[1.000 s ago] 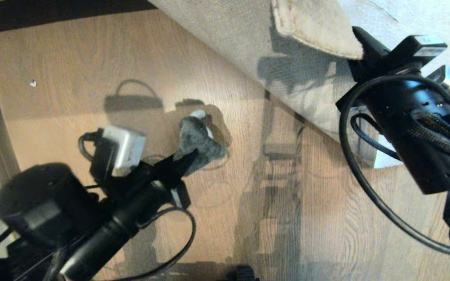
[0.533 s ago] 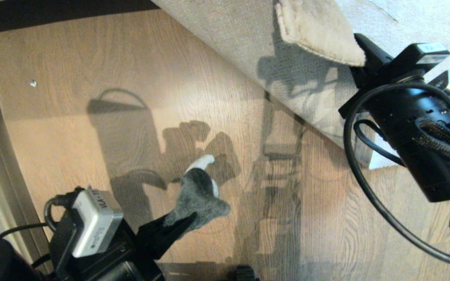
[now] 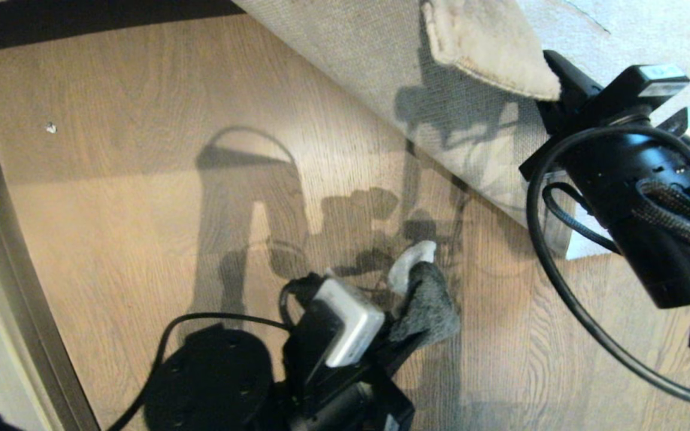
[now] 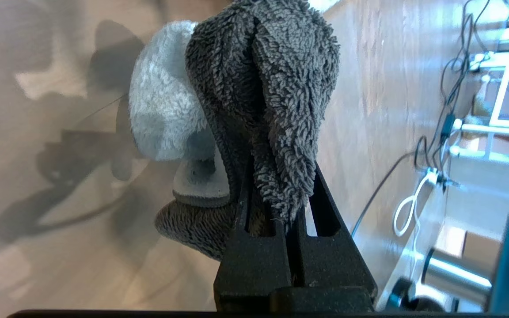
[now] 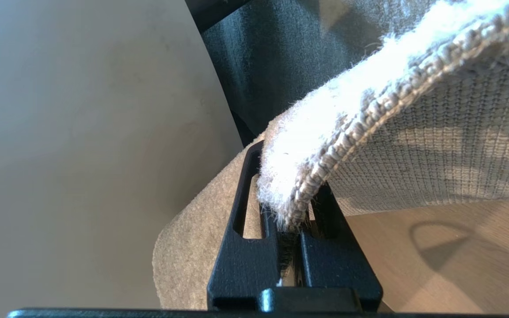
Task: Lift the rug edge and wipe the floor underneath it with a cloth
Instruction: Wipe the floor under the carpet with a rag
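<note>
- Hanging from the upper right of the head view, the rug (image 3: pixel 489 54) is seen folded back, its beige woven backing (a fine grid weave) turned toward the brown wood-grain floor (image 3: pixel 141 209).
- The stitched rug corner is clamped between the black fingers of the right gripper (image 5: pixel 287 229).
- A fuzzy dark grey cloth (image 3: pixel 426 302) with a white plush part is pinched in the left gripper (image 4: pixel 287 221), low centre above the planks.
- Compared with a second ago, the cloth and left gripper are found further right, nearer the rug's shadow.
</note>
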Available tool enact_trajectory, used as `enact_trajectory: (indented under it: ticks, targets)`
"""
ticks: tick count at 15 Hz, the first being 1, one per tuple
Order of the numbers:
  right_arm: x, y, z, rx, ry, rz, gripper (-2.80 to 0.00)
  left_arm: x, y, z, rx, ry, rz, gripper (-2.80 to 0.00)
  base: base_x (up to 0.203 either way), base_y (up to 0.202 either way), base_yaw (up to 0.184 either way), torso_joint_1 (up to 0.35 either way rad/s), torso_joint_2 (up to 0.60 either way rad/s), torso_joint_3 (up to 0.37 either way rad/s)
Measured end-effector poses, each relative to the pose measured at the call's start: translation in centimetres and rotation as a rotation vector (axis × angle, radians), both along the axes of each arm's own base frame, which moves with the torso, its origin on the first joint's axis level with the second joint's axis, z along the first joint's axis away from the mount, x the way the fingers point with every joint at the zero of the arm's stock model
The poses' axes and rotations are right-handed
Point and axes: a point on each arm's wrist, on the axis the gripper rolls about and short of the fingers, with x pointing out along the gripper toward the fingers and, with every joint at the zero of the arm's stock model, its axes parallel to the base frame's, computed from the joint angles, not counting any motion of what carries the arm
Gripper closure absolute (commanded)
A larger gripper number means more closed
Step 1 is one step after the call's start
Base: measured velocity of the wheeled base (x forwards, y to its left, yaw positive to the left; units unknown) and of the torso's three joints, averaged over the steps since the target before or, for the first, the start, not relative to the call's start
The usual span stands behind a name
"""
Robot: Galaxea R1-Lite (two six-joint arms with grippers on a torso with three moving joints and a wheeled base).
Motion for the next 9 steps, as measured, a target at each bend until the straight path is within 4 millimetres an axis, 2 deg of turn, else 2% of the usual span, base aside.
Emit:
enact_trajectory:
  ticks: [2, 4, 6, 9]
  targets:
    - [0.0, -0.1, -0.1, -0.001, 0.004, -0.006, 0.0, 1.3, -3.0, -0.2, -0.028, -0.011, -0.004, 0.0, 0.0, 0.0, 0.0, 0.0, 0.0, 0.0]
    - [0.1, -0.2, 0.0, 0.007, 0.005, -0.02, 0.0, 3.4, -4.5, -0.1, -0.062, -0.028, 0.031, 0.0, 0.0, 0.0, 0.0, 0.0, 0.0, 0.0]
    - [0.3, -0.5, 0.1, 0.01, 0.004, -0.032, 0.0, 6.2, -4.9, 0.5, -0.106, -0.055, 0.095, 0.0, 0.0, 0.0, 0.0, 0.0, 0.0, 0.0]
    - [0.5, -0.8, 0.1, 0.012, 0.002, -0.043, 0.0, 10.7, -3.6, 2.3, -0.172, -0.107, 0.216, 0.0, 0.0, 0.0, 0.0, 0.0, 0.0, 0.0]
